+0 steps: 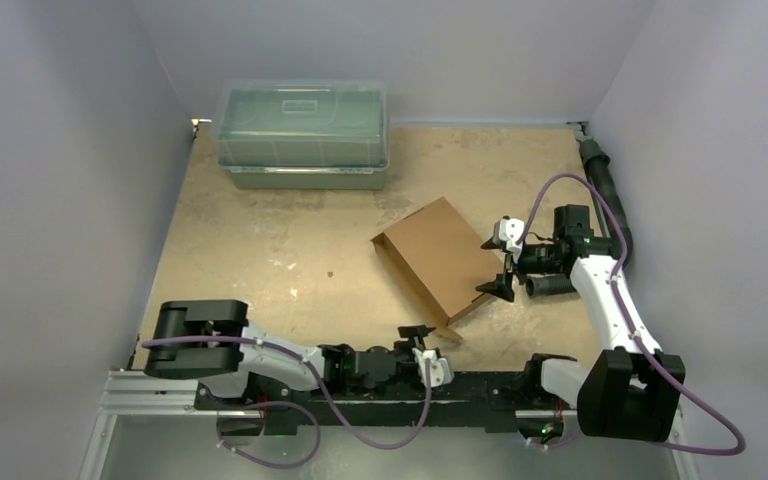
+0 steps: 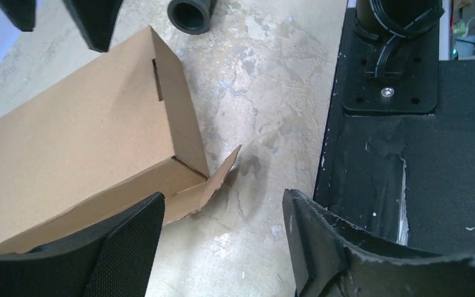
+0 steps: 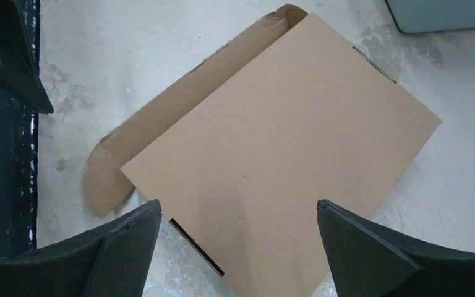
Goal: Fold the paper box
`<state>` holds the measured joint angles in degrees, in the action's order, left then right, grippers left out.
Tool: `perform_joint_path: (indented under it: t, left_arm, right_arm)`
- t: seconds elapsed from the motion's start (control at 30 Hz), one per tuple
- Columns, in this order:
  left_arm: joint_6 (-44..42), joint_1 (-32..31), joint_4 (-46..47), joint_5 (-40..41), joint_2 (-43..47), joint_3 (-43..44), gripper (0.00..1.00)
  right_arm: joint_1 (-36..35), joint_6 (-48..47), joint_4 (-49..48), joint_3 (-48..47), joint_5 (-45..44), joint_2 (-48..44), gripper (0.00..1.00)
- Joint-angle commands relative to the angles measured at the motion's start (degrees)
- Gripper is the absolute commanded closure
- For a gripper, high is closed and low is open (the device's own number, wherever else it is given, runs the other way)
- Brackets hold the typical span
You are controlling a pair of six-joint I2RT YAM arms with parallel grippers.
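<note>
The paper box (image 1: pixel 438 262) lies on the table (image 1: pixel 280 250) nearer the arms than the clear greenish lidded bin (image 1: pixel 302 135) and off to that bin's right, well apart from it, turned so that one corner points back towards the bin. Its broad top panel lies flat and shut over the shallow body; in the left wrist view the paper box (image 2: pixel 80 148) shows a small slot cut near the top of its side wall, and a loose flap (image 2: pixel 213 185) sticks out onto the table at its lower corner. The right wrist view shows the paper box (image 3: pixel 284 154) with a long side strip ending in a rounded flap (image 3: pixel 102 179) splayed outward, on the side away from the bin's corner (image 3: pixel 445 12). The right gripper (image 1: pixel 490 268) sits at the box edge farthest to the bin's right, jaws spread wide with nothing pinched. The left gripper (image 1: pixel 422 350) is farther from the bin than the box is, low by the arm bases, jaws apart and holding nothing
</note>
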<state>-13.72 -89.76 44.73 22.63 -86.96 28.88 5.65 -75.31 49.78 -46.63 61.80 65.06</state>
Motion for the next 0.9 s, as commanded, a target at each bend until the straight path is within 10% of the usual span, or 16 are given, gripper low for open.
perform_joint_path:
  t: [0.0,0.27,0.87]
  left_arm:
    - [-0.5,0.5,2.7,-1.4,-3.7,4.1,0.35]
    - [0.3,4.1,4.4,-6.1,-8.0,6.1,0.55]
    - [-0.7,7.8,-0.6,-15.5,-13.2,9.5,0.63]
  right_arm:
    - [0.2,1.0,0.7,-1.3,-0.4,-0.7,0.01]
    - [0.2,1.3,1.4,-1.9,-0.5,0.0,0.02]
    - [0.2,1.7,1.8,-2.3,-0.9,1.7,0.02]
